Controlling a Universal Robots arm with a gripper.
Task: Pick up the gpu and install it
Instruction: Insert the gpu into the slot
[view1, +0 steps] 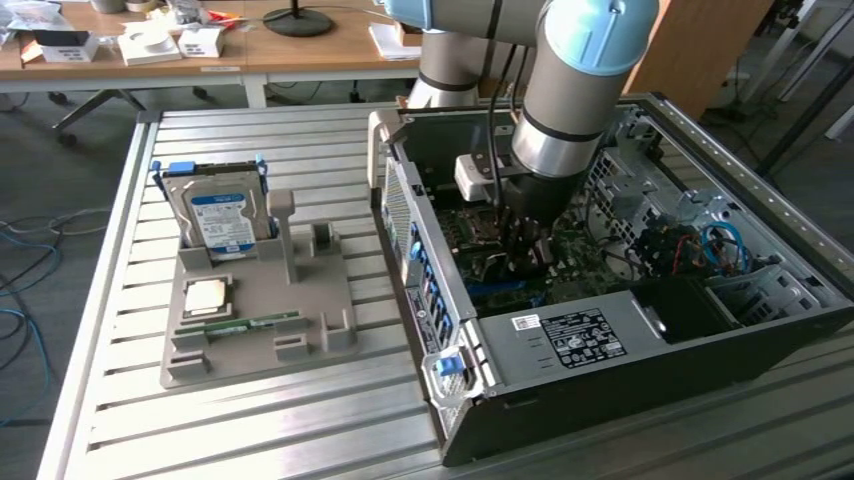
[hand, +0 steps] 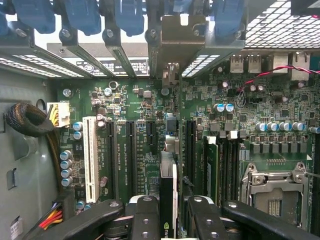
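Observation:
The gpu (hand: 169, 165) stands edge-on between my black fingers (hand: 145, 217), its pale metal bracket (hand: 177, 40) up against the rear slot openings of the case. My gripper (hand: 168, 212) is shut on the card's upper edge. The card runs in line with a long expansion slot on the green motherboard (hand: 140, 145); whether it is fully seated I cannot tell. In the exterior view my gripper (view1: 527, 240) reaches straight down into the open computer case (view1: 747, 330), low over the motherboard.
A white slot (hand: 90, 157) and black slots lie beside the card, memory slots and the CPU socket (hand: 275, 192) on the other side. On the exterior view's left, a grey fixture (view1: 254, 340) holds a hard drive (view1: 220, 220), a chip and a memory stick (view1: 240, 325).

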